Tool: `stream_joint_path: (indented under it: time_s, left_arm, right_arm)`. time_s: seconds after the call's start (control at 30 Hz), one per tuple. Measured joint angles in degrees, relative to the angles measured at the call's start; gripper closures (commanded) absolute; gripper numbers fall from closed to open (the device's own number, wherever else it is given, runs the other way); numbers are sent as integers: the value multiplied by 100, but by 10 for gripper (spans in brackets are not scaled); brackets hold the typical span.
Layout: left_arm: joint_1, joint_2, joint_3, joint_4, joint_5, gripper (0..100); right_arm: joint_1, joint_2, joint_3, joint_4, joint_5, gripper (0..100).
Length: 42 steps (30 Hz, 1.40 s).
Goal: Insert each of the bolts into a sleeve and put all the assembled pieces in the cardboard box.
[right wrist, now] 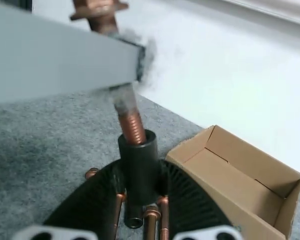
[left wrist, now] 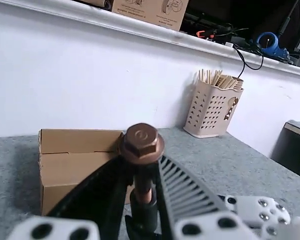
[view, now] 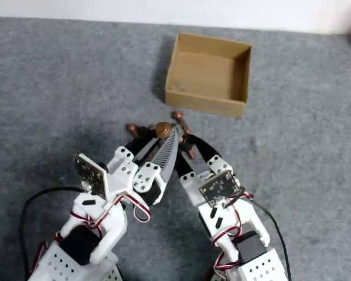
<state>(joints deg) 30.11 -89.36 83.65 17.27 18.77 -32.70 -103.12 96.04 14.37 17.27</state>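
My left gripper (left wrist: 141, 172) is shut on a copper bolt (left wrist: 142, 141), hex head up. The bolt's threaded shaft (right wrist: 131, 125) stands tip-down in the mouth of a black sleeve (right wrist: 138, 167). My right gripper (right wrist: 138, 177) is shut on that sleeve and holds it upright well above the carpet. In the high view the two grippers meet mid-table at the bolt head (view: 163, 129), left gripper (view: 163, 139) beside right gripper (view: 184, 146). The open cardboard box (view: 209, 73) sits just beyond them with its bare cardboard bottom showing inside. Loose copper bolts (view: 180, 119) lie on the carpet around the grippers.
More bolts (right wrist: 152, 220) lie under the held sleeve. The grey finger of the left gripper (right wrist: 64, 60) crosses the right wrist view. A beige basket of wooden sticks (left wrist: 215, 105) stands by the white wall, past the box (left wrist: 74, 160). Grey carpet lies open on both sides.
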Motion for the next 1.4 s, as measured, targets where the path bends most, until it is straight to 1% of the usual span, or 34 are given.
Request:
stream_joint_path:
  time_s: [0.13,0.2,0.33,0.43,0.5,0.67,0.7,0.77,0.9,0.93,0.97,1.03,1.2,1.3,1.4]
  left_arm:
    - [0,0,0,-9,-18,996]
    - [-105,220,-35,-105,-18,996]
    - [-237,1389,-176,-668,0,996]
    - [-229,2444,-589,-791,0,996]
    - [-237,2884,-765,-800,0,996]
    - [-237,2945,-809,-800,0,994]
    - [-237,2848,-809,-800,0,979]
    - [-237,2637,-703,-800,0,893]
    - [-308,2198,-457,-800,-9,614]
    - [-308,2154,-413,-800,-9,566]
    - [-308,2154,-404,-800,-9,538]
    - [-325,2119,-404,-624,-9,534]
    - [-220,1811,-659,360,0,566]
    - [-62,1354,-774,888,0,587]
    - [0,563,-774,1380,-35,617]
  right_arm:
    - [0,0,0,0,0,995]
    - [0,0,0,0,0,995]
    - [0,18,0,0,0,995]
    - [35,9,0,53,-18,995]
    - [35,18,0,62,-18,995]
    - [35,18,0,62,-18,995]
    - [35,18,0,62,-18,995]
    - [35,18,0,62,-18,995]
    - [35,9,0,53,-18,995]
    - [44,9,0,53,-18,995]
    - [44,9,0,53,-18,995]
    - [44,9,0,53,-18,995]
    - [44,-9,0,44,-26,995]
    - [44,-9,0,44,-26,995]
    - [35,-18,0,35,-26,995]
